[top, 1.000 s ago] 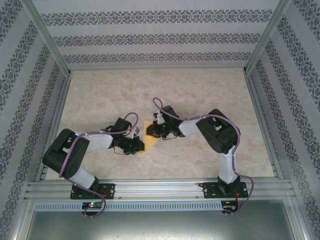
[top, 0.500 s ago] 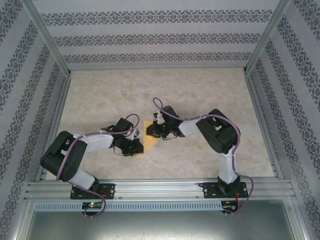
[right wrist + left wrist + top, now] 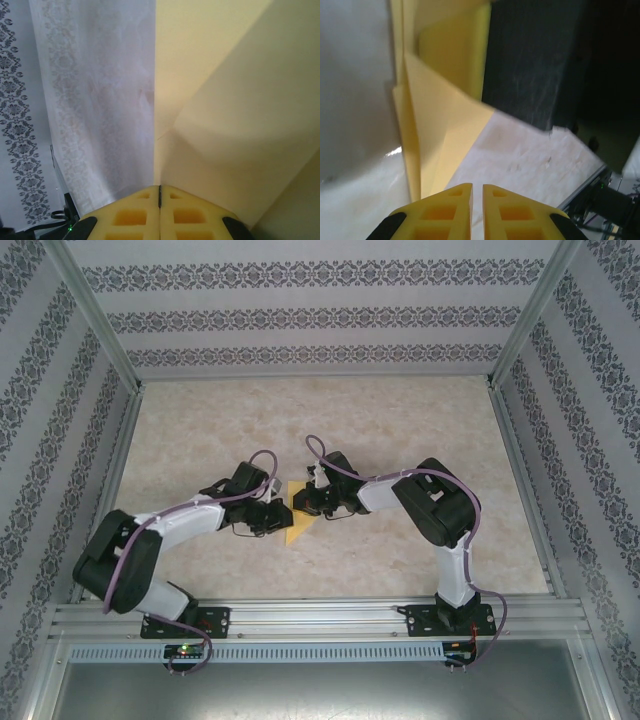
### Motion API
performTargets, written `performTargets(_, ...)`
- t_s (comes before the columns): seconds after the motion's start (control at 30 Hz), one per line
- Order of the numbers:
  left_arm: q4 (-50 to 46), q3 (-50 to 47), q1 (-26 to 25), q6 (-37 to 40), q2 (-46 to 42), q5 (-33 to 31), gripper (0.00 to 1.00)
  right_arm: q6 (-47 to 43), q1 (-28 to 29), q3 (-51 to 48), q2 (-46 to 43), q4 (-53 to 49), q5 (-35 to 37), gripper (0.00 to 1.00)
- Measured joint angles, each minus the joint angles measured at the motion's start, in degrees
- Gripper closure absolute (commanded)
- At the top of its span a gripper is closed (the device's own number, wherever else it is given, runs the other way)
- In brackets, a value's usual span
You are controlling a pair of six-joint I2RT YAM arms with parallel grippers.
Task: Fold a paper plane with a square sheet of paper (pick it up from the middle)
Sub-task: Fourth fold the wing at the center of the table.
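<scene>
Beige marbled tabletop (image 3: 400,430), yellow paper (image 3: 300,528), pattern-striped walls (image 3: 300,315)

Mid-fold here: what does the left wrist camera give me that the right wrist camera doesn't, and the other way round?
Left wrist: the sheet of paper with several layered folds, a dark machine body behind it, and the left claw almost closed, with a thin slit between its fingers and nothing in it. Right wrist: the right claw fully closed on the paper's edge, one diagonal crease, the patterned wall. Both: yellow paper close ahead, pale table.
</scene>
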Motion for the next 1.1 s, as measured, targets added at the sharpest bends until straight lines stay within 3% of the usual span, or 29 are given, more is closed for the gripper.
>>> performTargets(0.23,7.1,-1.6,0.1,-1.6,9.0,4.3,0.85,0.0,0.0,0.0,0.0,0.0,0.0,0.94)
performTargets(0.8,-3.4,-6.7,-0.1,3.0,0.7,4.4,0.83,0.0,0.0,0.0,0.0,0.0,-0.1,0.94)
performTargets(1.1,-5.5,-3.6,-0.4,1.8,-8.2,0.5,0.83,0.0,0.0,0.0,0.0,0.0,-0.1,0.94)
